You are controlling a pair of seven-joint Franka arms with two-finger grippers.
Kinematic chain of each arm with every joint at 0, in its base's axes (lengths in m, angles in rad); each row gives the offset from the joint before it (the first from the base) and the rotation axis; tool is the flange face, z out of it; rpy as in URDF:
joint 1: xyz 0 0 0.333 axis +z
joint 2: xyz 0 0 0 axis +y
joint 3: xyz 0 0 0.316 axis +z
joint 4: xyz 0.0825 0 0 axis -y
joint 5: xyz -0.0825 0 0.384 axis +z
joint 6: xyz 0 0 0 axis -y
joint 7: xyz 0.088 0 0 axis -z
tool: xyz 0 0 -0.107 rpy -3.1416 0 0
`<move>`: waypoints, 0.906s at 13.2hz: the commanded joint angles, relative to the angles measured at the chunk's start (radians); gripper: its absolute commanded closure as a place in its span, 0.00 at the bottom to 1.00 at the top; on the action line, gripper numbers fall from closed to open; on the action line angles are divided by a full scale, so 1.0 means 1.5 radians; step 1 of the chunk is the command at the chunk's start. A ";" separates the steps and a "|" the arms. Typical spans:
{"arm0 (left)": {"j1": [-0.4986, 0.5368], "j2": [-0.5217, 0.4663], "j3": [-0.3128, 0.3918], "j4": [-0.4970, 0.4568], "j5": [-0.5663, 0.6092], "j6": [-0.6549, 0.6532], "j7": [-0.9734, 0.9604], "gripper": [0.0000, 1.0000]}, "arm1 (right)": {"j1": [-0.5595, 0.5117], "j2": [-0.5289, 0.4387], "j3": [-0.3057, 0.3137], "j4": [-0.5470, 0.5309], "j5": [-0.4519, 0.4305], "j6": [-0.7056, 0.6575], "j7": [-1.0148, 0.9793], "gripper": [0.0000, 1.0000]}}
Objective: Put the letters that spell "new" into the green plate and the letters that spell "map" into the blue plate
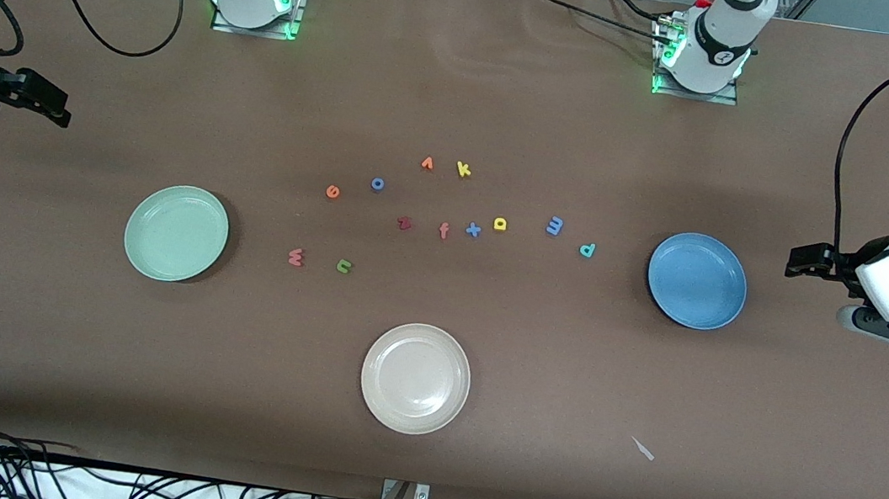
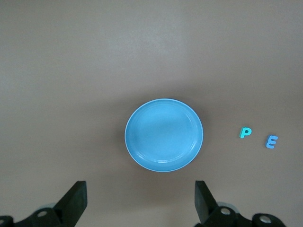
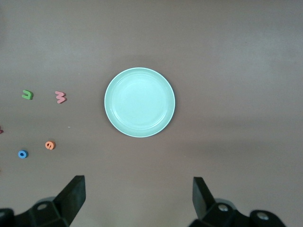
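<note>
Letters lay scattered mid-worktop, none yet in a plate. Green plate [image 1: 176, 233] sat toward the right arm's end, blue plate [image 1: 697, 280] toward the left arm's end. Salmon "w" [image 1: 296, 257] and green "n" [image 1: 344, 266] lay just beside the green plate, orange "e" [image 1: 333, 191] nearer the base edge. Teal "p" [image 1: 587, 250], blue "m" [image 1: 554, 226] and yellow "a" [image 1: 500, 223] lay beside the blue plate. Right hand [image 1: 46, 107] and left hand [image 1: 808, 262] hovered at opposite ends, fingers apart, empty; each group lay inward from its nearer hand. Letter orientations were hard to read.
</note>
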 commanded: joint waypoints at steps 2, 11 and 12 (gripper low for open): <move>-0.002 -0.012 0.003 -0.013 -0.020 -0.003 -0.006 0.01 | 0.003 -0.004 -0.003 -0.003 -0.006 -0.003 -0.008 0.00; -0.001 -0.012 0.004 -0.011 -0.019 -0.003 -0.006 0.00 | 0.003 -0.004 -0.003 -0.003 -0.006 -0.004 -0.007 0.00; -0.001 -0.011 0.003 -0.011 -0.019 -0.003 -0.005 0.00 | 0.003 -0.004 -0.003 -0.003 -0.006 -0.004 -0.008 0.00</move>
